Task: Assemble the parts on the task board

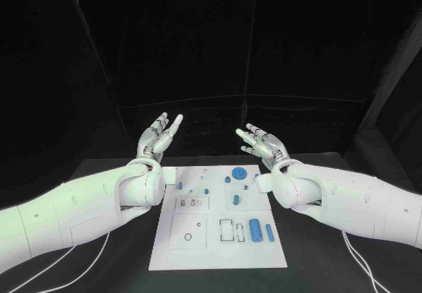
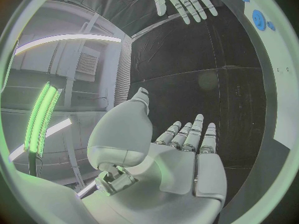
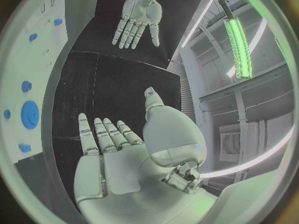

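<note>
1. The left hand (image 1: 161, 135) is raised above the far left corner of the task board (image 1: 220, 256), fingers spread wide, holding nothing.
2. The right hand (image 1: 261, 142) is raised above the far right corner, fingers apart, also holding nothing.
3. The task board lies flat in the middle of the black table (image 1: 105, 268).
4. Blue parts sit on the board: a round gear (image 1: 239, 171) near the far edge, a cylinder (image 1: 256, 231) nearer the robot.
</note>
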